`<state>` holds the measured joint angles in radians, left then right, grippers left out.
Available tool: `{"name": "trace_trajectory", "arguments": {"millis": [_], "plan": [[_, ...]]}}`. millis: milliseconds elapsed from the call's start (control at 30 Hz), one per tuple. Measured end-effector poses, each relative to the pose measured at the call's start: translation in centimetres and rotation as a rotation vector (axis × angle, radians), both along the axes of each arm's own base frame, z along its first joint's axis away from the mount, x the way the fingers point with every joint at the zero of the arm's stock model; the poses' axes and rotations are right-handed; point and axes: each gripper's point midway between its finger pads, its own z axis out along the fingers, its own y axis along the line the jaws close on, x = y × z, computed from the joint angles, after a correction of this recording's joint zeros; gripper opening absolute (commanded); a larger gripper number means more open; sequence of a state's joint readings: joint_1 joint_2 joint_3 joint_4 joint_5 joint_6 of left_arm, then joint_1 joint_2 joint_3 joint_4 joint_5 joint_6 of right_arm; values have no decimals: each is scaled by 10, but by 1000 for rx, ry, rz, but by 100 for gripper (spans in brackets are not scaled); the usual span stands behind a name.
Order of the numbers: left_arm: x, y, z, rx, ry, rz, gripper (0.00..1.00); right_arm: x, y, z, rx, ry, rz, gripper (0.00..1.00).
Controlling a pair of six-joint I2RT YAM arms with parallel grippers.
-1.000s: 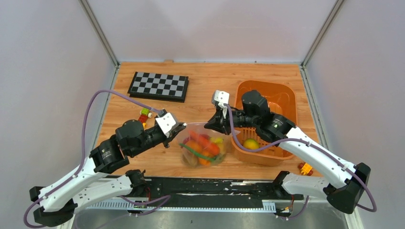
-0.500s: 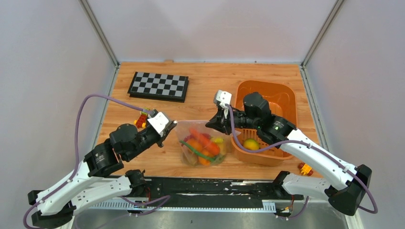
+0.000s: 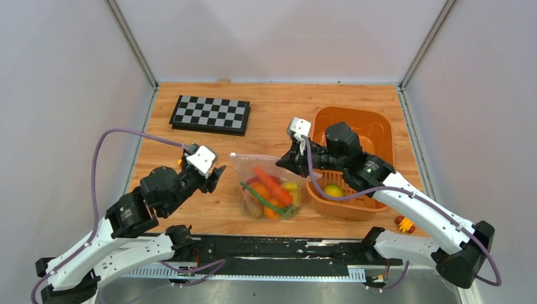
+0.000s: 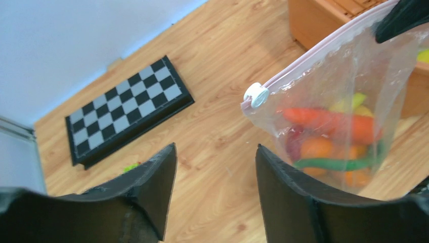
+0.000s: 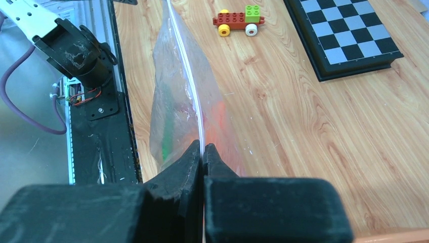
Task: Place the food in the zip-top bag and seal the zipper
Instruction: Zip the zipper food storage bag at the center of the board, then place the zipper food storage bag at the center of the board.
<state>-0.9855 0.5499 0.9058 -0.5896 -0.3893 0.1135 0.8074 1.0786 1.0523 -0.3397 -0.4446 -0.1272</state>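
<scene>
Right tool (image 5: 202, 148) on bag (image 5: 174, 101) of food (image 4: 324, 120)

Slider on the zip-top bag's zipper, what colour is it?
White slider, at the end of the pink zipper; it shows best in the left wrist view.

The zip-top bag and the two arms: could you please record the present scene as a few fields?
zip-top bag: upright, top edge pinched
food: mostly inside the bag
zipper: looks closed, white slider at the left-arm end
left fingers: open, empty, clear of bag
right fingers: shut on the zipper
orange basket: right of bag, one fruit inside
</scene>
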Motion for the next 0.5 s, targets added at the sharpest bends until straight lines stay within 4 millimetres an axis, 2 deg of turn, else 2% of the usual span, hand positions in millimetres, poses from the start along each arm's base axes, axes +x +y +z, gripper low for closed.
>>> {"name": "trace_trajectory", "arguments": {"millis": [167,400,500], "plan": [[-1,8,5,-27,-12,28,87,3,-2,-2,-1,11,-24,0],[-1,16,14,-111,-12,79,92,15,-3,1,3,27,-103,0],[2,18,15,-141,0,116,94,31,4,15,-1,24,-147,0]]}}
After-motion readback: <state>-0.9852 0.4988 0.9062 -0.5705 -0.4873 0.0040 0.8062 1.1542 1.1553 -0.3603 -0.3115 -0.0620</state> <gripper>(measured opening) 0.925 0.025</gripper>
